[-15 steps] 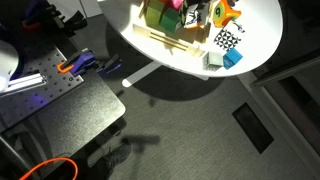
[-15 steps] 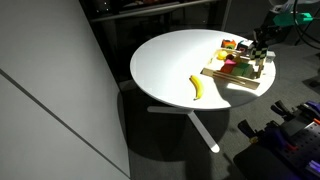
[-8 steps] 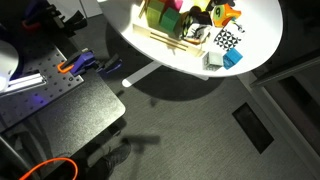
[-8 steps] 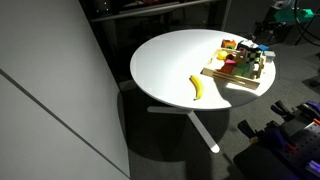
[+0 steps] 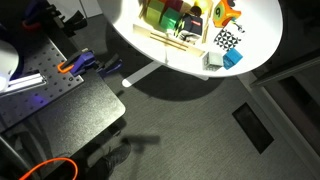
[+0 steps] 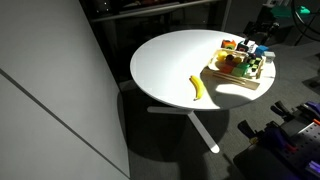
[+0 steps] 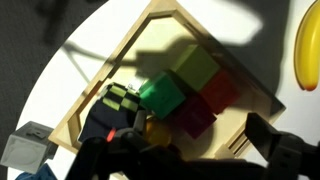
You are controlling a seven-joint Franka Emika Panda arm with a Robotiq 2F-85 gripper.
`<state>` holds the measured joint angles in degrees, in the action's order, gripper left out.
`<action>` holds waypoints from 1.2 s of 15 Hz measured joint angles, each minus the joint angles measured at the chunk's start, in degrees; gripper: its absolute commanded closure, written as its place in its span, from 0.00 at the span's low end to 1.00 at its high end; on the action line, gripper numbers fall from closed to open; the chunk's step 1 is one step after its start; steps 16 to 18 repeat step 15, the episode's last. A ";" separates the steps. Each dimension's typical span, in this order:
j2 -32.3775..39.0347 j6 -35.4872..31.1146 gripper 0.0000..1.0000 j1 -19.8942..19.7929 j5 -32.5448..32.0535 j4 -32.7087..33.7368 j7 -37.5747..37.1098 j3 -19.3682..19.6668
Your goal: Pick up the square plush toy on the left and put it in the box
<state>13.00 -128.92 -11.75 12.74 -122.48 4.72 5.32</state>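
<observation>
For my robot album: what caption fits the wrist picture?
Open tool above a wooden box of coloured cubes, banana beside it.

Lab, perforated breadboard bench

A round white bench carries a yellow banana near its middle. Towards one edge stand a wooden-framed box, a checkered cube and a blue cube.

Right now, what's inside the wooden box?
In the wrist view the box holds four blocks: green, yellow-green, red, magenta, plus a soft plush cube with a dark side and a green-black checkered side. The gripper covers the near corner; anything there is hidden.
</observation>
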 measured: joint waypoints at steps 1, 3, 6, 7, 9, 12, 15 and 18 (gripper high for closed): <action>-0.66 2.55 0.00 0.31 0.03 -0.01 0.28 -0.28; -1.84 6.83 0.00 1.10 0.01 -0.02 0.88 -0.47; -3.58 9.41 0.00 2.45 -2.62 -0.34 1.19 -0.46; -4.22 9.38 0.00 2.86 -4.05 -0.57 1.19 -0.45; -5.38 9.18 0.00 3.48 -6.68 -0.92 1.19 -0.44; -7.18 8.25 0.00 4.08 -8.84 -1.71 1.17 -0.44; -6.68 8.25 0.00 4.10 -8.84 -1.75 1.17 -0.40; -6.68 8.25 0.00 4.10 -8.84 -1.75 1.17 -0.40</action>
